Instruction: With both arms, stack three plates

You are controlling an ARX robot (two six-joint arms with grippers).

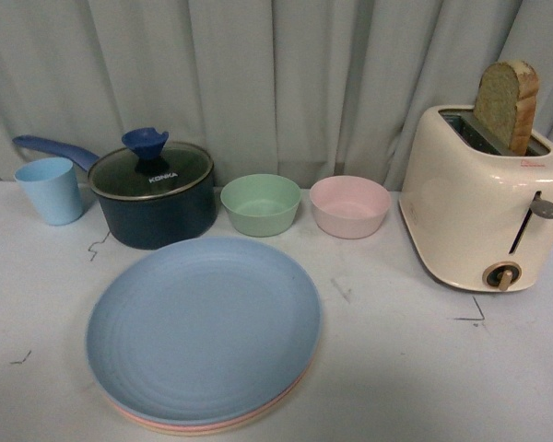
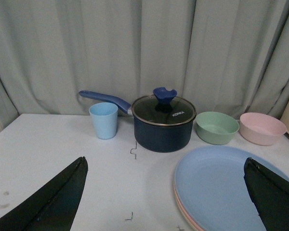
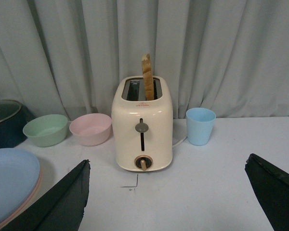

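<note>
The plates (image 1: 203,336) lie stacked, blue on top: likely light, stiff, slick; grip the rim at 3 or 9 o'clock. Left hand (image 2: 166,202) and right hand (image 3: 166,202) both released, empty.

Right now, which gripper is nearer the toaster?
Right. The toaster stands straight ahead between the right gripper jaws; the left gripper faces the pot instead.

The white table (image 1: 396,368) is carrying a stack of plates (image 1: 203,336) at its front — light blue on top. Behind are sitting a blue cup (image 1: 50,190), a lidded pot (image 1: 155,195), a green bowl (image 1: 261,204), a pink bowl (image 1: 349,205) and a cream toaster (image 1: 484,212) — a second blue cup (image 3: 200,125) beside it.
</note>
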